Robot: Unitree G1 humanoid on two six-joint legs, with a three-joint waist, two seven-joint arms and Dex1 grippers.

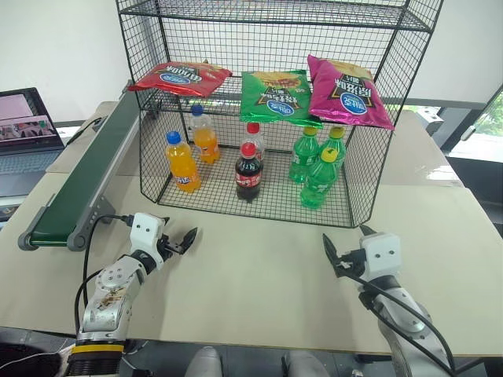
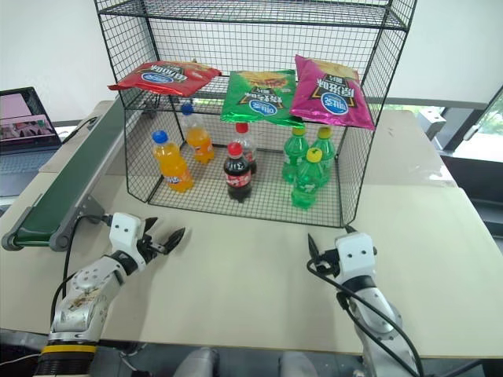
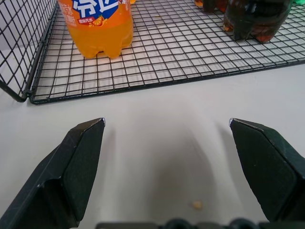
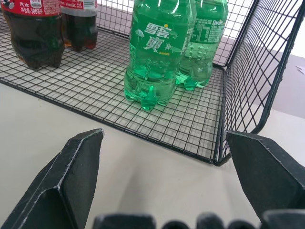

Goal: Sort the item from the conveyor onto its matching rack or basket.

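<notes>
The item, a green chip bag (image 1: 277,96), lies flat on the middle shelf of the black wire rack (image 1: 275,12), between a red bag (image 1: 179,77) and a pink bag (image 1: 348,96). The conveyor (image 1: 86,177) runs along the table's left side with nothing on its dark green belt. My left gripper (image 1: 182,239) hovers open and empty over the table in front of the rack's left corner. My right gripper (image 1: 344,232) is open and empty too, in front of the rack's right corner. Bare tabletop lies between the left fingers (image 3: 78,162) and between the right fingers (image 4: 71,176).
On the rack's bottom tier stand orange soda bottles (image 1: 182,161), cola bottles (image 1: 248,173) and green soda bottles (image 1: 318,177). A laptop (image 1: 27,129) sits beyond the conveyor at far left. A cable trails from my left gripper's wrist.
</notes>
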